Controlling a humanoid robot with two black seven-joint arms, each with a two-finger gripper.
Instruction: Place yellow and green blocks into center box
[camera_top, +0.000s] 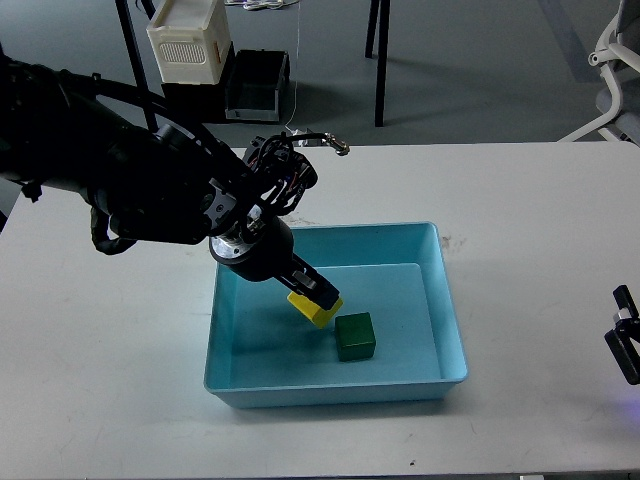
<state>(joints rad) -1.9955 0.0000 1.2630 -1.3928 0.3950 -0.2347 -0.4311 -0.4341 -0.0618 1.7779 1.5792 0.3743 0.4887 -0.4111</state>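
The light blue tray (445, 310) sits in the middle of the white table. The dark green block (355, 336) lies on the tray floor. My left gripper (318, 295) reaches down into the tray and is shut on the yellow block (314, 309), which is tilted and sits just left of the green block, close to the tray floor. Whether the yellow block touches the floor I cannot tell. My right gripper (625, 340) shows only partly at the right edge, low over the table; its fingers cannot be told apart.
The white table (520, 200) spreads around the tray. Behind the table on the floor stand a white slotted crate (188, 42) and a black bin (255, 85). A chair leg (380, 60) and an office chair base (610, 80) stand further back.
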